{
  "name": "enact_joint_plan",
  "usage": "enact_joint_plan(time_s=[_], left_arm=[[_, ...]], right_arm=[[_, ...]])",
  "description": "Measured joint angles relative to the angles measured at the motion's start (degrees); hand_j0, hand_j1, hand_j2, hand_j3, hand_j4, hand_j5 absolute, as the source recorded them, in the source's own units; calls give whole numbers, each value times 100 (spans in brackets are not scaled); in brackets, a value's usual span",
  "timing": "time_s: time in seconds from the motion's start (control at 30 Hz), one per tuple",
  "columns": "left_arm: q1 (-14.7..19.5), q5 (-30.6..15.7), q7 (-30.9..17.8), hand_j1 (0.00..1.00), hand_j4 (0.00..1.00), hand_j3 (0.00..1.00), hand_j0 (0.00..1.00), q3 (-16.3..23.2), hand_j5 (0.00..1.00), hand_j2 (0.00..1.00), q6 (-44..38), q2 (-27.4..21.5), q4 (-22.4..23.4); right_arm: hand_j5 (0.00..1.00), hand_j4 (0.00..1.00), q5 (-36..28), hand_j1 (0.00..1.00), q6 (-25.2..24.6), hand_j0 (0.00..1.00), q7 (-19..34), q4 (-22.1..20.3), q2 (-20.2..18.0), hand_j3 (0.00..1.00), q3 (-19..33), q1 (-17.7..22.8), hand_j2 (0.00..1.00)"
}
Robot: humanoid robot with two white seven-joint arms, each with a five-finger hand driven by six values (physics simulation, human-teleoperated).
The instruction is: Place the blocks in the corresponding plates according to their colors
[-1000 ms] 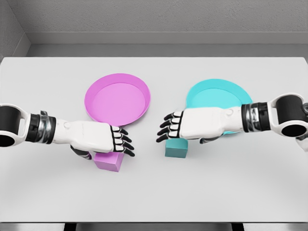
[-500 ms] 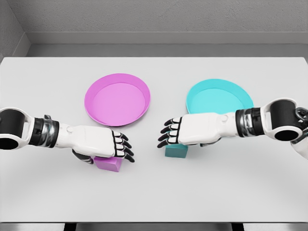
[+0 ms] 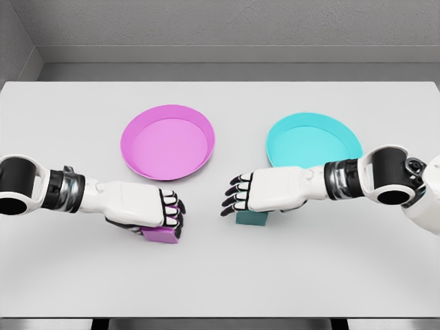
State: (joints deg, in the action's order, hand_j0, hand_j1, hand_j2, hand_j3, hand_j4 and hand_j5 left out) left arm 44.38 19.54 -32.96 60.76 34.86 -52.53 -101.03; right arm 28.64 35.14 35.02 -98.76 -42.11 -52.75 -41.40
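Head view: both plates are being shown empty, the pink plate (image 3: 168, 141) left of centre and the cyan plate (image 3: 314, 140) right of centre, so no block is yet being placed. The pink block (image 3: 162, 234) is being covered by the left hand (image 3: 141, 208), fingers curled down around it. The cyan block (image 3: 251, 218) is being overlapped by the right hand (image 3: 265, 193), fingers extended; contact cannot be told. Everything is being supported on a white table (image 3: 220, 275), backed by grey walls.

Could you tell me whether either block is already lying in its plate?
No. The pink block and teal block sit on the table, under the hands and outside both plates.
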Motion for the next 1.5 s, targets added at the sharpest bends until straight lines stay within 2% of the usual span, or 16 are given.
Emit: enact_joint_plan(time_s=[0.03, 0.1, 0.2, 0.4, 0.67, 0.87, 1.03, 1.13, 1.27, 1.33, 1.37, 1.4, 1.5], left_arm=[[18, 19, 3, 35, 35, 35, 35, 2, 35, 35, 6, 0, 0], [44, 36, 25, 35, 35, 35, 35, 1, 35, 35, 16, -8, -2], [149, 5, 60, 33, 33, 33, 33, -9, 33, 33, 28, -26, -2], [519, -209, 83, 30, 30, 30, 30, -46, 30, 30, 32, -64, -1], [800, -341, 82, 31, 31, 31, 31, -286, 31, 31, 34, -36, 106], [1046, -369, 71, 32, 32, 32, 32, -343, 32, 32, 37, 333, 979], [1090, -377, 68, 31, 31, 31, 31, -517, 31, 31, 37, 521, 1374], [1072, -372, 68, 32, 32, 32, 32, -577, 32, 32, 36, 717, 1681], [1072, -324, 40, 33, 33, 33, 33, -609, 33, 33, 36, 1024, 2151], [1064, -213, 28, 36, 36, 36, 36, -615, 36, 36, 36, 1171, 2342], [1064, -162, 24, 39, 39, 39, 39, -615, 39, 39, 36, 1241, 2433], [1064, -129, 22, 49, 49, 49, 49, -617, 49, 49, 36, 1293, 2516], [1072, -90, 17, 70, 70, 70, 70, -623, 70, 70, 32, 1375, 2789]], right_arm=[[91, 91, 18, 91, 0, 91, 0, 4, 2, 91, -1, 9, 91], [77, 77, 41, 77, 0, 77, 0, 9, 3, 77, -2, 18, 77], [67, 67, 40, 67, -5, 67, -5, 22, 4, 67, -1, 18, 67], [67, 67, 17, 67, -14, 67, -12, 35, 6, 67, 3, 18, 67], [67, 67, -22, 67, -7, 67, -5, 198, 75, 67, 61, 18, 67], [67, 67, -205, 67, 2, 67, 1, 430, 170, 67, 305, 18, 67], [67, 67, -600, 67, 3, 67, 2, 624, 186, 67, 947, 18, 67], [67, 67, -1008, 67, 1, 67, 1, 1116, 184, 67, 1461, 26, 67], [68, 68, -1308, 68, 2, 68, 1, 2317, 182, 68, 2212, 26, 68], [81, 81, -1346, 81, 4, 81, 1, 2782, 171, 81, 2462, 44, 81], [95, 95, -1359, 95, 4, 95, 1, 2934, 166, 95, 2538, 62, 95], [100, 100, -1369, 100, 3, 100, 1, 3045, 162, 100, 2590, 70, 100], [100, 100, -1354, 100, 3, 100, 0, 3216, 156, 100, 2652, 114, 100]])
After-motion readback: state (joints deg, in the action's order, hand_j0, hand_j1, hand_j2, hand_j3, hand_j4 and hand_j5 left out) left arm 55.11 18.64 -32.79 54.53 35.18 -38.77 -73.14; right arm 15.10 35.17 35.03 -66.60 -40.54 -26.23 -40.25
